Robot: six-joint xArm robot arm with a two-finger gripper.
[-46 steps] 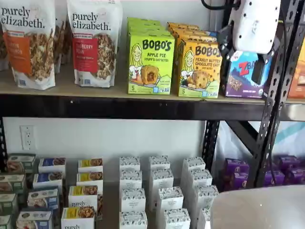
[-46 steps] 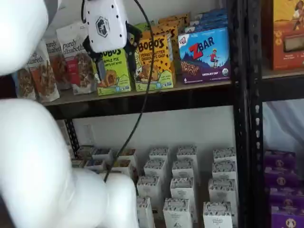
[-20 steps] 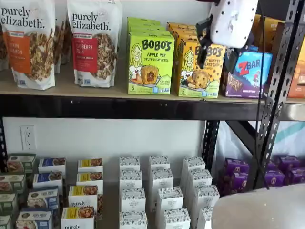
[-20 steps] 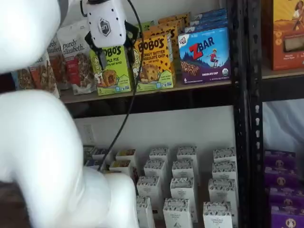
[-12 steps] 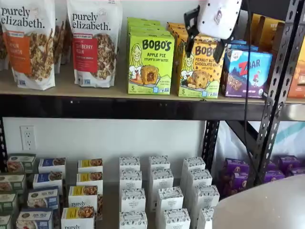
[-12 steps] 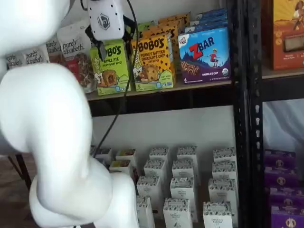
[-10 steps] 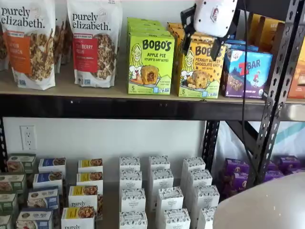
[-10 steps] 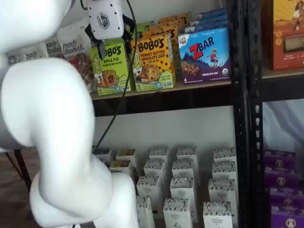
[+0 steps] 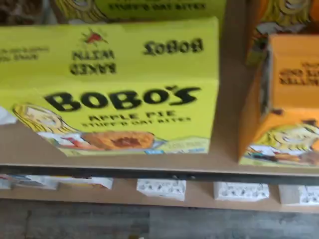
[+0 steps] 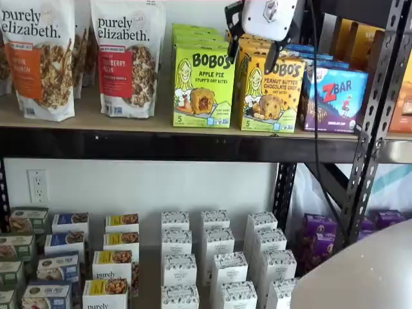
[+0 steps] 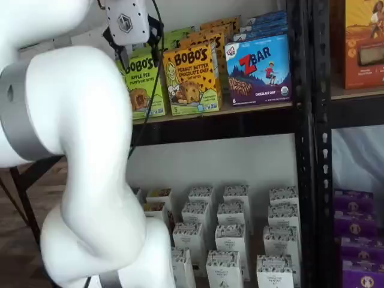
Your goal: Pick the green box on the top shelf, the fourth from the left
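Jaws wide apart, holding nothing | gripper [image 10: 253, 50] raised above the top shelf [image 10: 161, 143] | green box [image 10: 203, 85] upright, below jaws and slightly toward granola bags [image 10: 127, 58] | long axis vertical | orange Bobo's carton [image 10: 270, 92] just beside.

Looking down on green box [image 9: 114, 84] standing on top shelf [image 9: 227, 162], orange box [image 9: 281, 99] just beside; small white cartons [image 9: 161, 188] below.
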